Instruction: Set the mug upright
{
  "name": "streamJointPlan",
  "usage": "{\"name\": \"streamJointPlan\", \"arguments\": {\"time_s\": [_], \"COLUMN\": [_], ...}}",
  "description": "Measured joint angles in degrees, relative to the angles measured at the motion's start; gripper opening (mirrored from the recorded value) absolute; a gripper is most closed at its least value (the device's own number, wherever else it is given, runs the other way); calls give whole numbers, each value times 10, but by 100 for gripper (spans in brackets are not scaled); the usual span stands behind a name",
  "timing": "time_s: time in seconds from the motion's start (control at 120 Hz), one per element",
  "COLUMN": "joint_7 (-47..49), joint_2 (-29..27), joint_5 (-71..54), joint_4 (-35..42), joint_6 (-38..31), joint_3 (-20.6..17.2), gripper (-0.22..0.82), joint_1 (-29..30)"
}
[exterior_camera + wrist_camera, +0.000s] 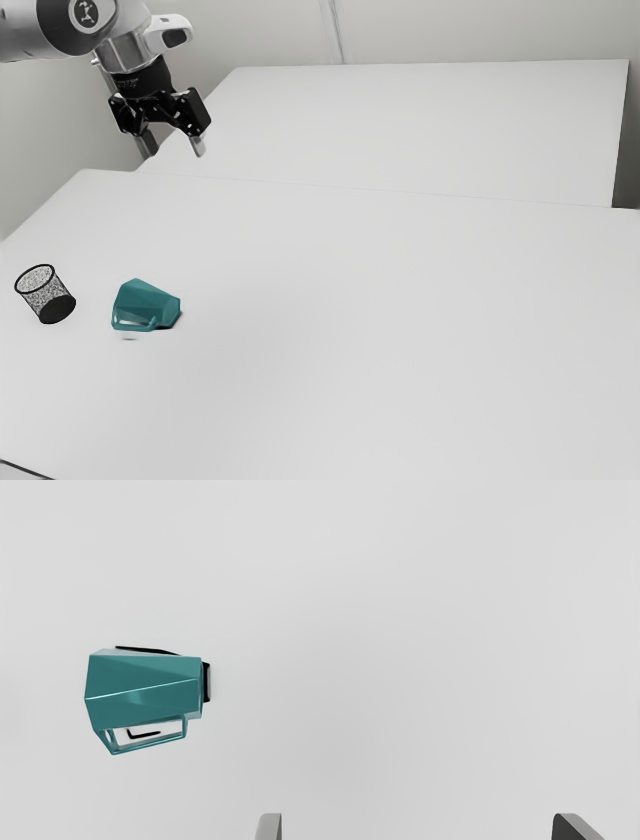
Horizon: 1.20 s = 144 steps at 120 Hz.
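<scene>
Nearest the exterior camera, a thin dark line [27,470] cuts across the low corner at the exterior view's left; what it belongs to, one cannot tell. Beyond it, on the white table [350,380], the teal mug [145,305] lies on its side, its wider end toward the exterior view's left. Near that end is a black mesh cup [45,293], its open rim above its dark base. Farther back, the arm [125,50] comes in from the exterior view's upper left, and the gripper [174,153] hangs well apart from the mug, its two fingers spread.

From the wrist, the parting of the fingers [269,828] is plainer: they stand wide open, with nothing held between them. The mug lies outside the line of the gap, beyond one finger, touching neither. This view also gives the handle's shape, an angular loop [150,745] along the side of the mug nearer the fingers, with table visible through it. Black patches [206,682] show against the table beside the narrower end and along the side opposite the handle.
</scene>
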State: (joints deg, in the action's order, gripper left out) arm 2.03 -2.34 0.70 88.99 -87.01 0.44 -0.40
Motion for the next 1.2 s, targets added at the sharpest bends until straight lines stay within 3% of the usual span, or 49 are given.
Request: {"name": "streamJointPlan", "arguments": {"time_s": [0.425,0.833,1.2], "joint_7": [-2,-37,-127], "joint_2": [-23,-36,-36], "joint_5": [0,22,128], "joint_4": [26,65,155], "joint_6": [1,-5,-50], "joint_3": [1,0,7], "gripper": [59,59,59], "joint_1": [15,140,253]}}
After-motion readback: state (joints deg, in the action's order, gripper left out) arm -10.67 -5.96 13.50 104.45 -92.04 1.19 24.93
